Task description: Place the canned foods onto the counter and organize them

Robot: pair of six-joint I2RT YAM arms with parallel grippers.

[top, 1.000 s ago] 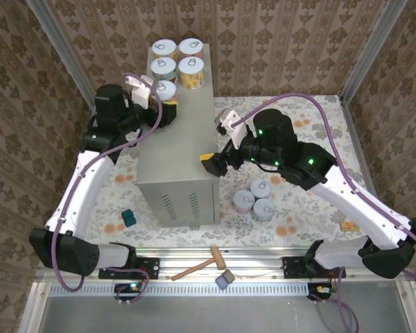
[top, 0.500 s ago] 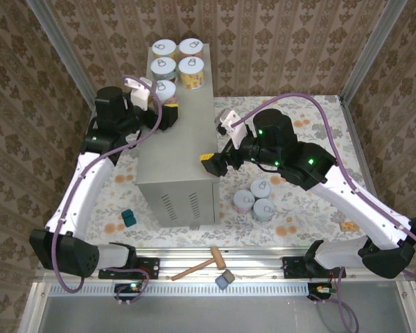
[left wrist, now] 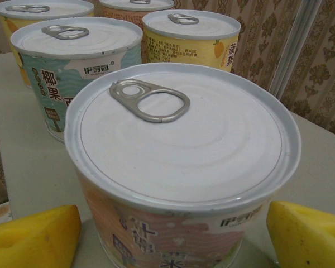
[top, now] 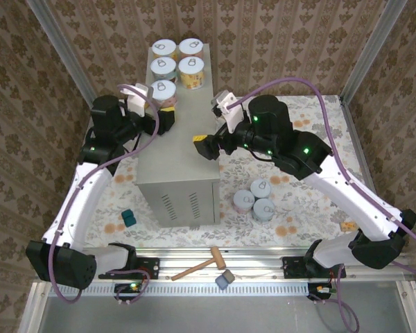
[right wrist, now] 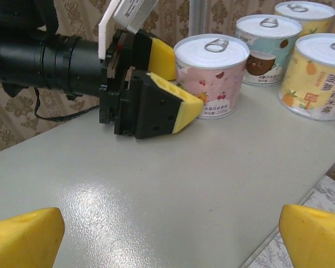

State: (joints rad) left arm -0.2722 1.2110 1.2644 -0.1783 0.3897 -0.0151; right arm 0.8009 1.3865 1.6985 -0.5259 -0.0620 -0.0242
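Five cans (top: 164, 66) are stood at the far end of the counter (top: 177, 156), in the upper middle of the top view: four in a square, and a pink can (left wrist: 178, 167) nearest the bare top. Three more cans (top: 261, 189) are clustered on the floral floor (top: 312, 125), to the lower right of the counter. The pink can is flanked on its near side by the yellow pads (left wrist: 33, 240) of the left gripper (right wrist: 180, 84), whose jaws are parted to roughly the can's width. Contact cannot be told, and the can rests on the counter. The right gripper (right wrist: 168, 234) is spread wide with nothing held, and is hung astride the counter's right edge. The near half of the top is left bare.
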